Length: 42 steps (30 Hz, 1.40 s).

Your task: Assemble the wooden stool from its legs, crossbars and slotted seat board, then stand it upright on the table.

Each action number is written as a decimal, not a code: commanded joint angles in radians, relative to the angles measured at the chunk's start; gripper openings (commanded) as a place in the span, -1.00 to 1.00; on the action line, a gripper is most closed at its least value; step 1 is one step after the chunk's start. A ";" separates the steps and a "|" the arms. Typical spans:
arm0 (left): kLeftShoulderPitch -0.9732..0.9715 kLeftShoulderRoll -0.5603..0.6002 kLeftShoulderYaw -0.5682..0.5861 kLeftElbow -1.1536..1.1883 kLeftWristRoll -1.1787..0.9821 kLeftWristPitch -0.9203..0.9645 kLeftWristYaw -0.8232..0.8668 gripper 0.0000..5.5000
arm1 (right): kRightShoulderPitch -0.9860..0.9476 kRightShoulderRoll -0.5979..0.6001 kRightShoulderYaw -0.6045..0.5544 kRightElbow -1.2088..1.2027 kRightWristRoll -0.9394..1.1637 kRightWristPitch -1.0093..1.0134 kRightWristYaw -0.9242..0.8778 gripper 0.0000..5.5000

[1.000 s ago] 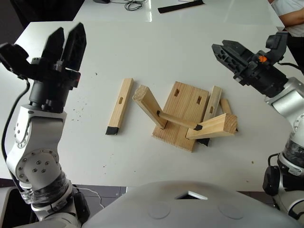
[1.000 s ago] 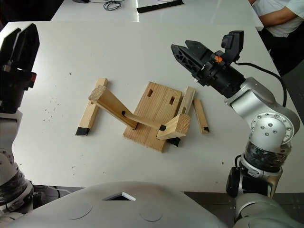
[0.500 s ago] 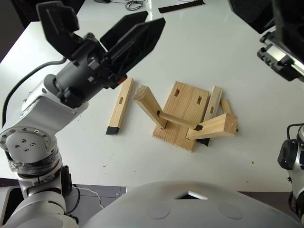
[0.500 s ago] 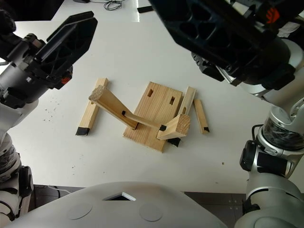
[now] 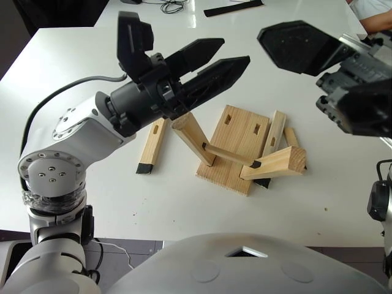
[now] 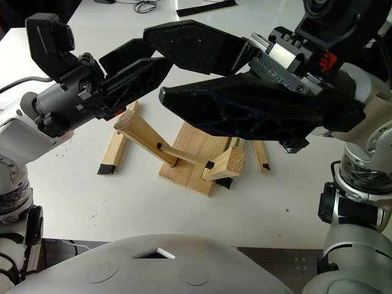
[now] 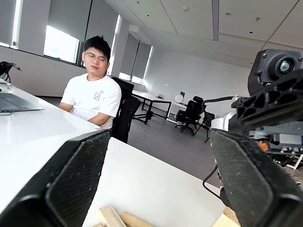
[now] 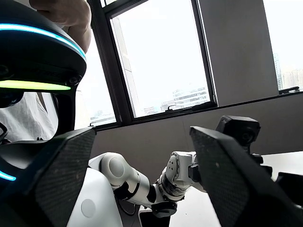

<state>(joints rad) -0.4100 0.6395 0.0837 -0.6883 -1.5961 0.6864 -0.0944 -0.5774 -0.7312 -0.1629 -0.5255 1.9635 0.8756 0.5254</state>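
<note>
Above the white table (image 5: pixel 55 55), my left pincer (image 5: pixel 236 50) hangs with its two black fingers spread wide and nothing between them, pointing across toward my right side. In the head views it sits over the far end of the loose pale wooden leg with a black foot (image 5: pixel 153 138) and over the top of the slanting pale wooden leg (image 5: pixel 193 138). My right pincer (image 8: pixel 142 132) is raised high and close to my head, also spread wide and empty, its fingers aimed toward my left arm. In the right eye view it covers much of the seat board.

Under both, the pale rectangular wooden seat board (image 5: pixel 236 138) lies flat near the middle of the table, two dark slots facing up. Set in it stands a half-built frame: the slanting leg, a thin wooden crossbar (image 5: pixel 229 156) plugged into its side, and a second chunky wooden leg (image 5: pixel 275 164) on the crossbar's other end, over the board's near right corner. Just beside the board's right edge lie another pale leg (image 5: pixel 277 128) and a short thin wooden bar (image 5: pixel 291 136), side by side. The loose leg lies apart to the board's left, a slot in its upper face.

White tabletop runs broad to the left of the loose leg and between the parts and the near edge. Far off, past the back edge, lie a flat black strap (image 5: pixel 233 8) and dark cables (image 5: pixel 171 6).
</note>
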 commanded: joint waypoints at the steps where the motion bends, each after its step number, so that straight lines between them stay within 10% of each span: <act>1: -0.037 0.034 0.022 -0.011 -0.045 0.002 0.019 0.40 | 0.026 -0.043 -0.005 -0.012 0.009 0.024 0.044 0.34; 11: 0.211 0.081 -0.218 0.075 0.309 0.133 -0.103 0.40 | 0.436 -0.147 0.187 -0.175 -0.358 0.107 0.061 0.34; 24: -0.094 -0.013 0.173 0.084 -0.033 -0.124 0.032 0.40 | 0.049 -0.016 -0.038 0.086 0.009 -0.144 -0.168 0.34; 30: 0.143 0.127 0.381 0.243 0.108 -0.077 -0.070 0.40 | 0.222 -0.110 0.117 0.207 -0.709 -0.200 -0.201 0.34; 36: 0.834 0.227 0.228 0.244 0.541 -0.089 -0.464 0.40 | 0.320 -0.128 0.366 0.313 -1.216 -0.350 -0.100 0.24; 42: 1.038 0.245 0.061 0.172 0.770 -0.181 -0.627 0.32 | 0.363 -0.161 0.467 0.327 -1.395 -0.401 0.081 -0.12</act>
<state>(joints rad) 0.5262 0.8396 0.2439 -0.4595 -0.9527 0.5393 -0.6172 -0.2539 -0.8482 0.2172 -0.2158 0.6940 0.5245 0.4922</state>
